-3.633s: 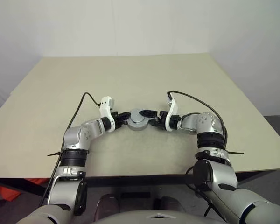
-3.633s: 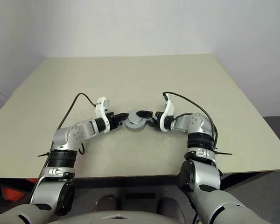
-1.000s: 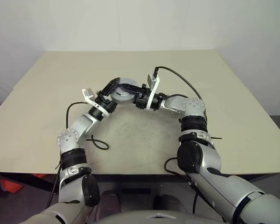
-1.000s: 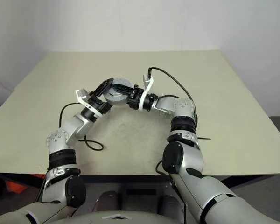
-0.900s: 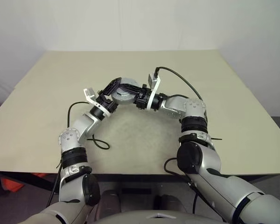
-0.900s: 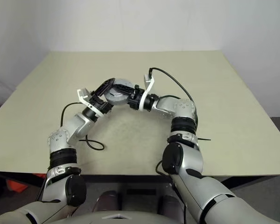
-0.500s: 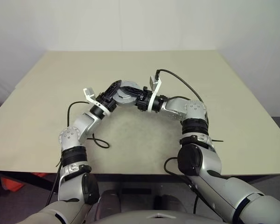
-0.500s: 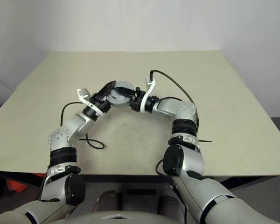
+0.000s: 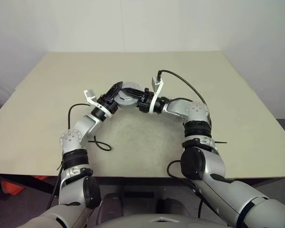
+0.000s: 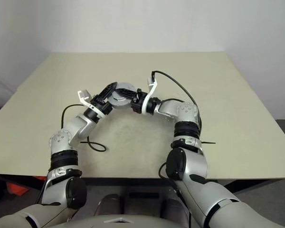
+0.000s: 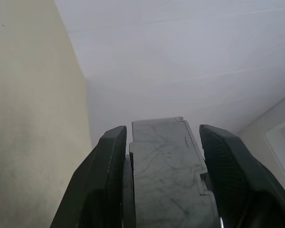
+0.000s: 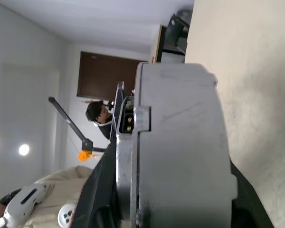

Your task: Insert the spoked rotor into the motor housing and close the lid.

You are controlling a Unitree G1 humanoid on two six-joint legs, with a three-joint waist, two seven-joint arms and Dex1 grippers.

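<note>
The left gripper (image 9: 118, 91) is clamping the motor housing (image 9: 128, 94) by its edge, and the right gripper (image 9: 141, 99) is pinching the same piece from the opposite side, so both are holding it lifted above the beige surface (image 9: 237, 109), roughly over its middle. To finish this step well, I judge both should be keeping it level and squeezing evenly so the lid (image 12: 183, 142) is seating flush without tilting or slipping. The assembly is looking like a thick, scuffed grey metal puck with a visible seam and a small notch along its side.
</note>
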